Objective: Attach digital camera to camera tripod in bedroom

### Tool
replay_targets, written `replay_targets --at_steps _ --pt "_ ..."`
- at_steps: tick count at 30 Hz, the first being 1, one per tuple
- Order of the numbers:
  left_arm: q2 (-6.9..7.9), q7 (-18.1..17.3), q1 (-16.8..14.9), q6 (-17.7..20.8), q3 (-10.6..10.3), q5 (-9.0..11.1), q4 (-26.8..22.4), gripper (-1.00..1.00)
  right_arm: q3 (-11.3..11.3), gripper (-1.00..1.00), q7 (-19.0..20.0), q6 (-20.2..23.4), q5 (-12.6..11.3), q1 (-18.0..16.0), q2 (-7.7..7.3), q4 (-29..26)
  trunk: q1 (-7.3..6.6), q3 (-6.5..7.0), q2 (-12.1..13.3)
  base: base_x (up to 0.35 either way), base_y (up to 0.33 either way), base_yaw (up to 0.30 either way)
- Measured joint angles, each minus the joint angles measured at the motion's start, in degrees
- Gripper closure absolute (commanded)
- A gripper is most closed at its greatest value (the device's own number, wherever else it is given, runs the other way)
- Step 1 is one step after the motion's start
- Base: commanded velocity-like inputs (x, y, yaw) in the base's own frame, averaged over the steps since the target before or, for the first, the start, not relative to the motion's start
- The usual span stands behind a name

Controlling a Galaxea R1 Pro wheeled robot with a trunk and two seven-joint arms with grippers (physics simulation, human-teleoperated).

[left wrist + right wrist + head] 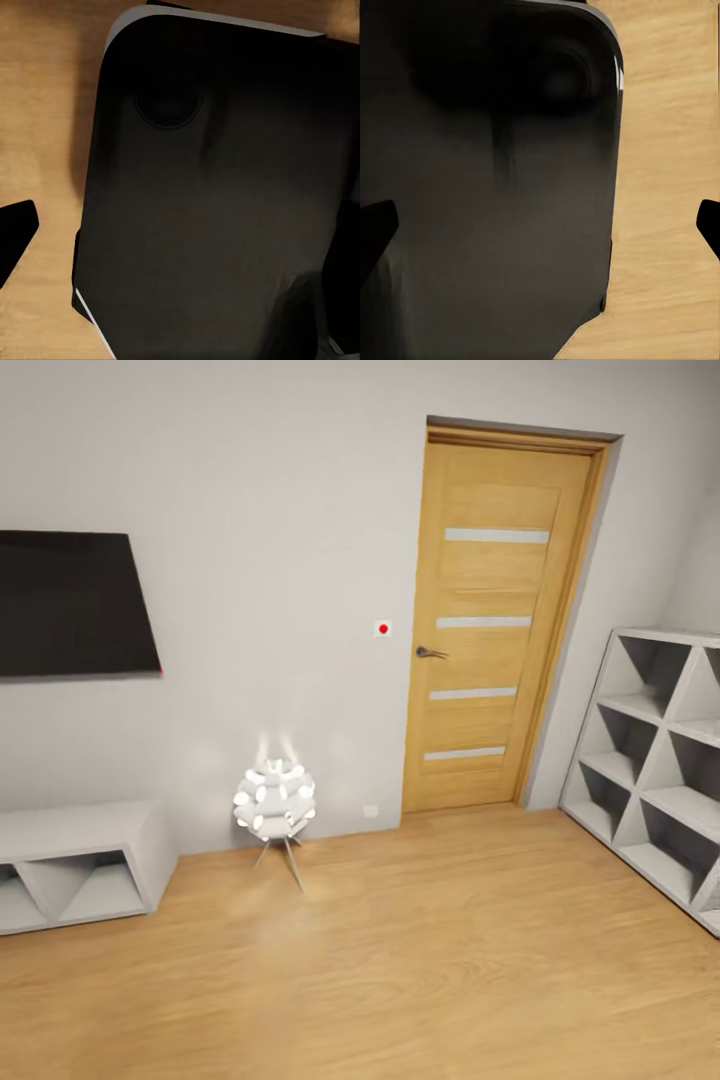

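The digital camera and the camera tripod are out of view. My left gripper (180, 240) hangs over my own black base (217, 195); one dark fingertip (15, 232) stands at the picture's edge, and nothing is between the fingers. My right gripper (540, 225) is open, its two fingertips (376, 225) far apart, over the black base (487, 187) and light wood floor (667, 187). Nothing is held.
Ahead is a pale grey wall with a closed wooden door (495, 630) and a black wall screen (70, 605). A white ball lamp (275, 800) stands on the wood floor (400, 960). A low white cabinet (80, 850) is at left, a white shelf unit (655, 760) at right.
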Motion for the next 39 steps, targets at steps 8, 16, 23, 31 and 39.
replay_targets --at_steps 8,16,23,31,39 --pt "-0.05 0.0 0.0 0.0 0.0 -0.1 0.0 -1.0 0.0 -1.0 0.0 0.0 0.1 0.0 0.0 0.0 0.0 0.0 0.0 0.321 0.002 -0.246" --pt "-0.09 0.0 0.0 0.0 -0.1 -0.2 0.0 -1.0 0.0 -1.0 0.0 0.0 0.1 0.0 0.0 0.0 0.0 0.0 0.0 0.321 0.0 -0.246" --pt "-0.08 0.0 0.0 0.0 -0.1 -0.2 0.0 -1.0 0.0 -1.0 0.0 0.0 0.1 0.0 0.0 0.0 0.0 0.0 0.0 0.298 0.0 -0.245" --pt "-0.05 0.0 0.0 -0.1 0.0 -0.1 0.0 -1.0 -0.1 -1.0 0.0 0.0 -0.1 0.0 -0.02 0.0 0.03 0.0 0.0 0.06 0.0 -0.245" --pt "-0.01 0.0 0.0 -0.1 0.0 0.0 0.0 -1.0 -0.2 -1.0 0.0 0.0 -0.2 0.0 -0.01 0.0 0.03 0.0 0.0 0.004 0.0 -0.246"
